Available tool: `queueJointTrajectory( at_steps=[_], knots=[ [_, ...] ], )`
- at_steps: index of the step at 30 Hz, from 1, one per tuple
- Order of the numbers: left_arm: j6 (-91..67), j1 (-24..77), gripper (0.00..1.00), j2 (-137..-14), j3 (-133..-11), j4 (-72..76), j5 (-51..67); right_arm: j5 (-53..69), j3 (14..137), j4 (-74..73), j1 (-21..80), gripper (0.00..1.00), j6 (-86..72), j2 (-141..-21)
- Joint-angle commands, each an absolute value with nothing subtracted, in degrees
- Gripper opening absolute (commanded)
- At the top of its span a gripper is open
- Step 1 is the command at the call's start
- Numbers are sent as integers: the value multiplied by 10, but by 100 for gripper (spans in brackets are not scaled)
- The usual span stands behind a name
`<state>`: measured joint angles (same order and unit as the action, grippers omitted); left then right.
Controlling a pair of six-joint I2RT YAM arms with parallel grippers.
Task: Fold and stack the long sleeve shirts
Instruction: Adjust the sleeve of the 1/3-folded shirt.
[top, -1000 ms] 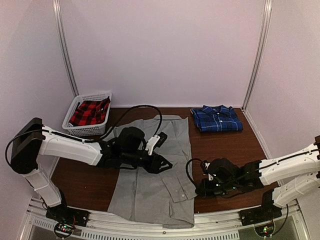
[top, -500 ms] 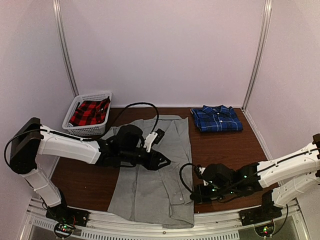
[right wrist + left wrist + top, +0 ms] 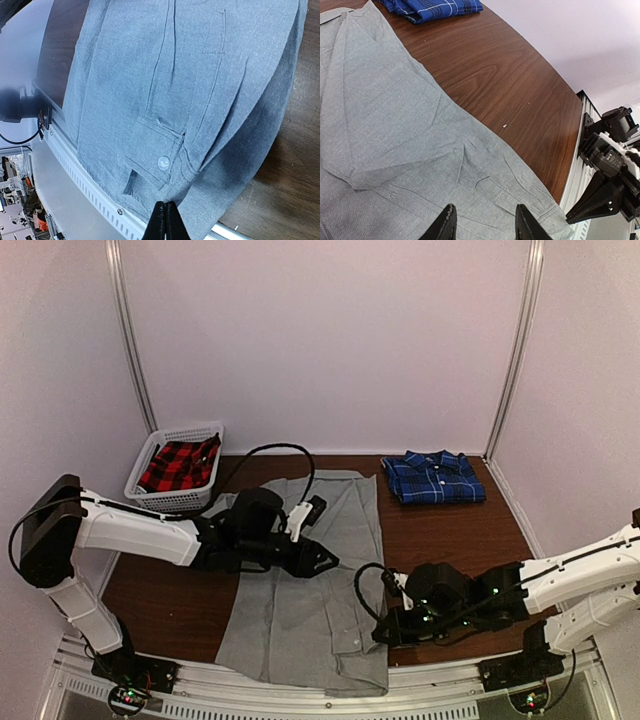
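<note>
Grey shirt [image 3: 300, 625] lies spread flat, mid-worktop, collar toward the back wall and hem toward the arms.

- Far left, back corner: white basket [image 3: 165, 502] with a red plaid cloth [image 3: 178, 466] in it. It sits near the shirt's upper left corner but apart from it.
- Left arm reaches across the shirt's left side. Left end effector [image 3: 485, 226] hangs over the middle of the fabric, fingers apart, nothing between them (cloth shows plainly in the gap).
- Shirt's near hem runs right up to the worktop's front edge, by the metal rail [image 3: 300, 685]. No margin there.
- Shirt's right edge is doubled over on itself, and a buttoned cuff [image 3: 163, 162] lies on top near the lower right corner.
- Right end effector [image 3: 166, 220] sits low at that doubled edge, fingers pressed together. Whether a pinch of cloth is caught between them I cannot tell.
- Right of the shirt: a broad strip of bare brown worktop [image 3: 440, 540], the widest open ground.
- Back right corner: blue plaid shirt [image 3: 433, 478], folded, collar up, close beside the grey one.
</note>
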<state>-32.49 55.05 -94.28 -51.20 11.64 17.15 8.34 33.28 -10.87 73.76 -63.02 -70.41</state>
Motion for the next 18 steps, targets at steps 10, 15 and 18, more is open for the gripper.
queueJointTrajectory(
  at_steps=[10, 15, 18],
  knots=[
    [-333, 544, 41, -959, -524, 107, 182, 93, 291, -80, 750, 0, -648, -743],
    [-333, 542, 41, -971, -533, 103, 179, 59, 323, -139, 749, 16, -631, -724],
    [-336, 535, 38, -987, -555, 97, 164, 40, 342, -167, 742, 32, -618, -700]
  ],
)
